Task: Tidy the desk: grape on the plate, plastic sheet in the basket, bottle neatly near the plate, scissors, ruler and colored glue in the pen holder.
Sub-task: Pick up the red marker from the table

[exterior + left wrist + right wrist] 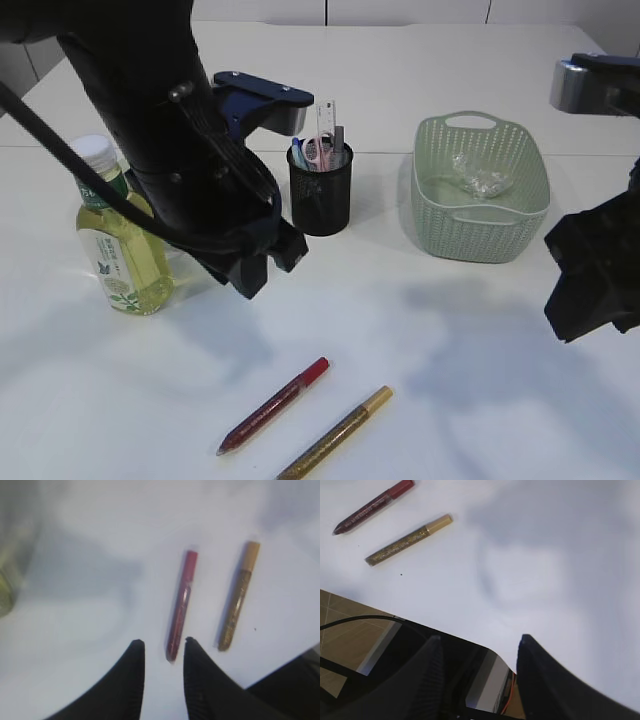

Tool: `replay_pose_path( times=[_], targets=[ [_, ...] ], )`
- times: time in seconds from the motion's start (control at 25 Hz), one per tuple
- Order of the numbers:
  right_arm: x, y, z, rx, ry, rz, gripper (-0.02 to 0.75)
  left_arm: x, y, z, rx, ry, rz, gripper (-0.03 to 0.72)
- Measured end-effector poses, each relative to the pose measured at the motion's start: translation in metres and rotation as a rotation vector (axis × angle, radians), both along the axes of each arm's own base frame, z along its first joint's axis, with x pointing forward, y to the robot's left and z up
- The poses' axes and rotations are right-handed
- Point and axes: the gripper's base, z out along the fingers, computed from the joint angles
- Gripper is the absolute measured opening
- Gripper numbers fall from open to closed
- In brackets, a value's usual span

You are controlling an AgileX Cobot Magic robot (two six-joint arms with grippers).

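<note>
Exterior view: pen holder (320, 195) stands mid-table, already carrying the ruler (326, 125) and what looks like scissors handles (318, 152) plus a blue item I cannot identify; judged done for those two. Basket (480, 190) sits far right with the crumpled plastic sheet (480, 178) inside it, so that step looks done. Bottle (118, 240) stands upright at the left; plate and grape are not visible from any camera, hidden behind the left arm if present, so bottle placement and the grape step cannot be judged. Remaining for certain: two colored glue tubes lie on the table near the front edge, red glue (273, 405) to the left, gold glue (335, 433) just beside it on the right, roughly parallel, not touching. Left wrist view: left pincer (161, 647) hangs above the table, slightly parted, holding nothing, with the red glue (181, 605) tip between its fingertips and gold glue (239, 595) to one side. Right wrist view: right pincer (480, 642) parted wider, empty, out past the near table edge, well apart from both tubes. Judgement: late stage, glue pickup next
</note>
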Motion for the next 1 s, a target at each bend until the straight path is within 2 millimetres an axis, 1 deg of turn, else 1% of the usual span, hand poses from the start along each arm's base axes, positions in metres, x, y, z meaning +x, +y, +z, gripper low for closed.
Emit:
replay_pose_path(
  times=[0.12, 0.2, 0.4, 0.56, 0.68, 0.84, 1.0],
  targets=[
    [0.002, -0.001, -0.002, -0.027, -0.002, -0.007, 0.383, -0.011, -0.003, -0.002, 0.025, 0.069, -0.043, 0.202],
    [0.006, -0.002, -0.006, -0.055, 0.002, -0.008, 0.383, -0.013, -0.005, -0.005, 0.04, 0.09, -0.056, 0.203],
    [0.016, -0.003, -0.017, -0.125, 0.021, -0.003, 0.382, -0.011, -0.014, -0.024, 0.065, 0.114, -0.078, 0.203],
    [0.018, -0.003, -0.019, -0.14, 0.021, 0.013, 0.382, -0.005, -0.024, -0.044, 0.057, 0.111, -0.083, 0.203],
    [0.018, -0.003, -0.019, -0.145, 0.017, 0.036, 0.383, -0.003, -0.03, -0.055, 0.016, 0.099, -0.088, 0.203],
    [0.018, -0.003, -0.019, -0.151, 0.01, 0.069, 0.383, -0.005, -0.029, -0.07, -0.017, 0.079, -0.089, 0.204],
    [0.018, -0.004, -0.019, -0.16, 0.003, 0.101, 0.382, -0.008, -0.026, -0.08, -0.019, 0.075, -0.09, 0.204]
  ],
)
